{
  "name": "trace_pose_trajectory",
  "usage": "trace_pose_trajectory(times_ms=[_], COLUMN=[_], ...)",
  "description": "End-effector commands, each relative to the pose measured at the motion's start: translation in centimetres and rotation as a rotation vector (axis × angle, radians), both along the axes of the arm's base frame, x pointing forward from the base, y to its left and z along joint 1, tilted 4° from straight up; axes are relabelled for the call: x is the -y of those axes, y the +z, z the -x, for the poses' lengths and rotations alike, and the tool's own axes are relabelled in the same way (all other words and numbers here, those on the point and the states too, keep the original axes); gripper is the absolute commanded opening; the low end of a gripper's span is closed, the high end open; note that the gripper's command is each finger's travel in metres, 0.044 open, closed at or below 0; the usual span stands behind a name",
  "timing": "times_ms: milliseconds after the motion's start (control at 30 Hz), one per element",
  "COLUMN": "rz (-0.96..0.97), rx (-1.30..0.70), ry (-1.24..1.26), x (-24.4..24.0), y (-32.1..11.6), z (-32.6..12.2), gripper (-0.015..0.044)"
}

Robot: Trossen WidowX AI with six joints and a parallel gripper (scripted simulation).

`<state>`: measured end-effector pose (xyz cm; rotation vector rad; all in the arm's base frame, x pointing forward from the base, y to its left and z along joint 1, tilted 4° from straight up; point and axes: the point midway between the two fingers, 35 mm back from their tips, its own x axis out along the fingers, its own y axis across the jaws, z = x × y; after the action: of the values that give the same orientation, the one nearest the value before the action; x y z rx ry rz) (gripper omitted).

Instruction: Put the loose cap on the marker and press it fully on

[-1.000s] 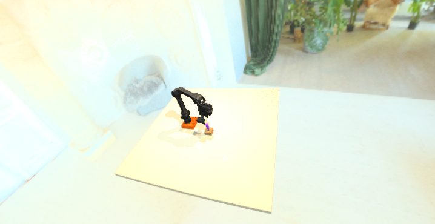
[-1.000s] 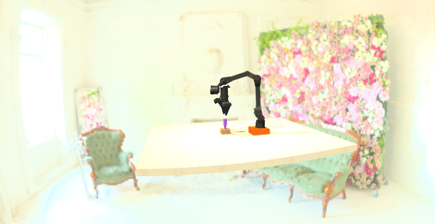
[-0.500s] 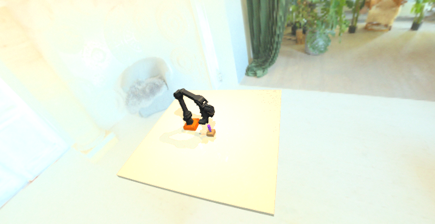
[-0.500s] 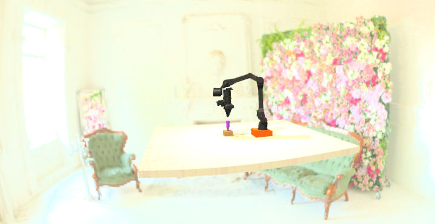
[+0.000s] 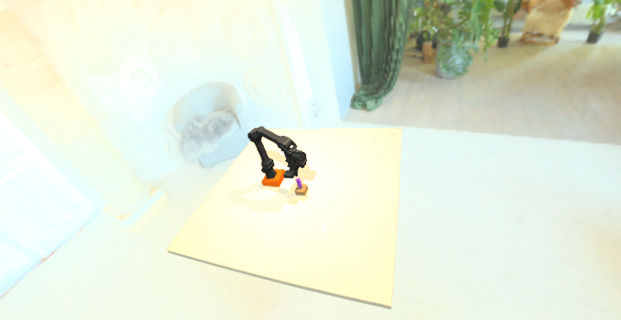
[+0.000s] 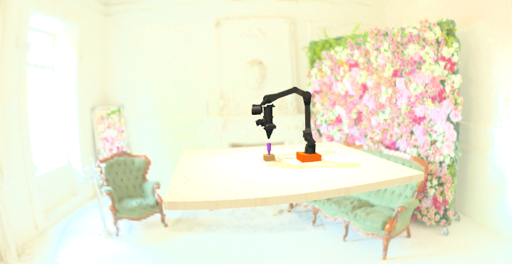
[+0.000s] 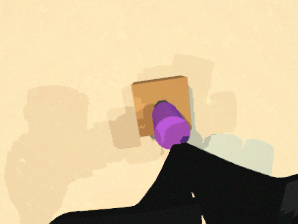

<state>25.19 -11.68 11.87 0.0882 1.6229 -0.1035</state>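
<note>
overhead, the gripper [image 6: 269, 135] is seen pointing straight down, its jaws closed to a point with nothing between them. it is held apart from the cap [image 6: 269, 145], with a gap of bare background visible between the fingertips and the purple top in the exterior view. in the wrist view the closed fingers are seen as one dark wedge filling the lower right, with the tip lying just beside the cap's rounded end [image 7: 170, 129].

the cap is seated on the marker [image 6: 269, 150], which is held upright in the holder block [image 6: 269, 157]. how fully the cap is pressed down cannot be told from these views. in the wrist view the marker body is hidden under the cap, and only part of the tan block's top [image 7: 156, 92] is left uncovered.

the block is set on the table [image 6: 222, 183], near the orange base [image 6: 308, 156] of the arm [image 6: 286, 93], the two standing apart. pale shadow patches are cast on the table around both. nothing is placed between the gripper and the cap.

further out, a green armchair [image 6: 130, 187] is seen at the left, a green sofa [image 6: 365, 208] behind the table's right edge, and a flower wall [image 6: 386, 111] behind the arm. in the top view a green curtain [image 5: 380, 35] and potted plants [image 5: 456, 22] are seen beyond the table's far side.
</note>
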Motion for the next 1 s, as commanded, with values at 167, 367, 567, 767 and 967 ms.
trace_pose_trajectory(times_ms=[167, 367, 567, 767, 967], rz=[0.0, 0.0, 0.0, 0.0, 0.002], rx=[-0.001, -0.001, -0.001, -0.001, 0.004], ry=[-0.006, -0.006, -0.006, -0.006, -0.002], x=[0.0, 0.0, 0.0, 0.0, 0.0], y=[-1.3, -2.2, -3.0, -3.8, -3.2], z=[0.1, 0.2, 0.2, 0.2, 0.1], gripper=[0.0, 0.0, 0.0, 0.0, 0.0])
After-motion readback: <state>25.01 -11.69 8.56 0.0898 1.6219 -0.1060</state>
